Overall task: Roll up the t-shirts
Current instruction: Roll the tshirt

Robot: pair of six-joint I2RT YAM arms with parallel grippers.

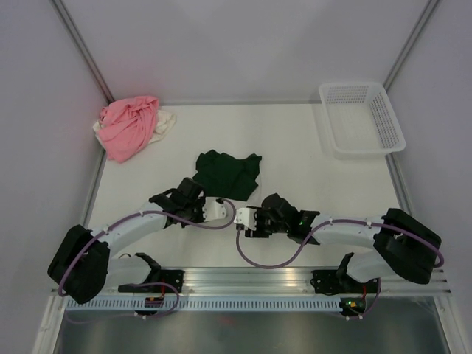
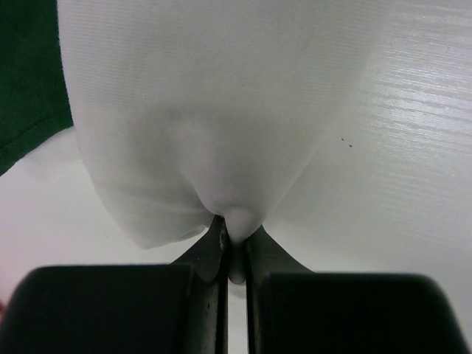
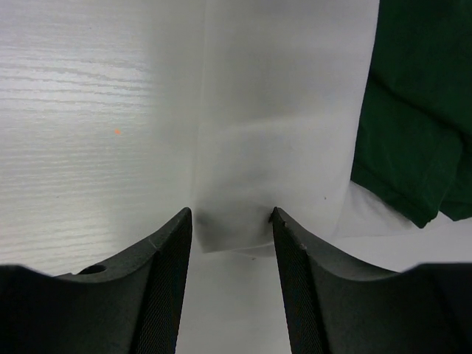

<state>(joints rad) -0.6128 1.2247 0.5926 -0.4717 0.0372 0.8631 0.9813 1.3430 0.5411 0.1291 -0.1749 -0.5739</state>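
Note:
In the left wrist view my left gripper is shut on a fold of a cream-white t-shirt, which bulges out beyond the fingertips. In the right wrist view my right gripper stands open, its fingers on either side of the same cream cloth's near edge without pinching it. The overhead view has the two grippers, left and right, facing each other just in front of a crumpled dark green t-shirt. A pink t-shirt lies bunched at the back left on another cream one.
A white mesh basket stands at the back right against the wall. Metal frame posts run up both back corners. The dark green t-shirt lies just right of the right fingers and at the left edge of the left wrist view.

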